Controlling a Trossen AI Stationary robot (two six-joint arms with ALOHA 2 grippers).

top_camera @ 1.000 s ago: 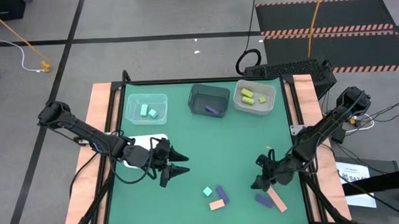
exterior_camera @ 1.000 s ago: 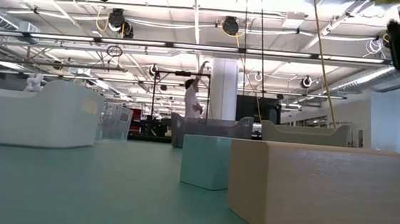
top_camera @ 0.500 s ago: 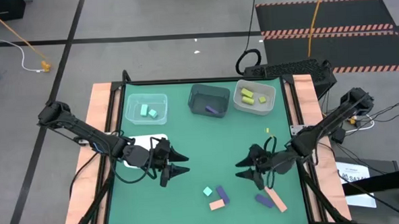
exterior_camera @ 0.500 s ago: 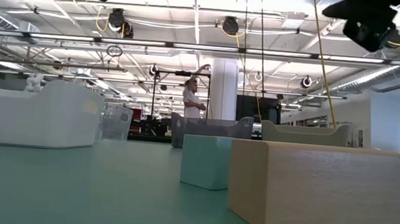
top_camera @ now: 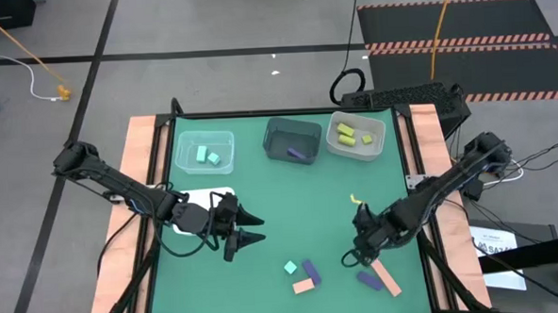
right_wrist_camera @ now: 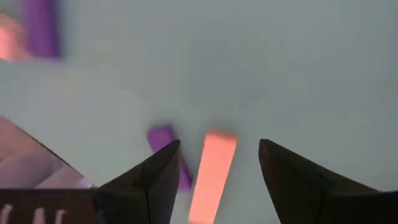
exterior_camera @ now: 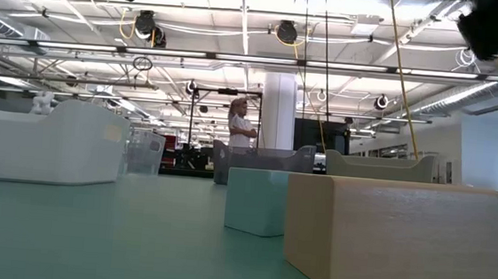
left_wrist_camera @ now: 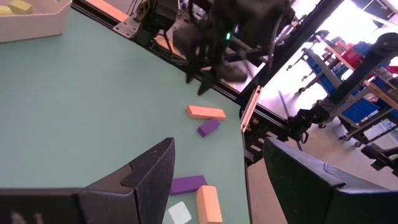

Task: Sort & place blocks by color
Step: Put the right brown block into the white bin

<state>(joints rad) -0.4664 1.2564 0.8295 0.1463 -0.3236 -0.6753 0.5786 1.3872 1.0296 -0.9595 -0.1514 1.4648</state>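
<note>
Your three bins (top_camera: 296,139) hold mint, purple and yellow-green blocks (top_camera: 350,135); the right claw (top_camera: 359,257), spread, has swung back over the salmon bar (top_camera: 387,278).

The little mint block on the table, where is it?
In the high view, the mint block lies near the table's front edge, just left of a purple block.

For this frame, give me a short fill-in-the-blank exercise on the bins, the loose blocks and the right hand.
1. The bin on the right of the row holds ______ blocks.
2. The dark middle bin holds a ______ block.
3. The open right hand hovers beside a purple block and a ______ bar.
4. The left hand is open and holds ______.

Missing words: yellow-green; purple; salmon-orange; nothing
</note>
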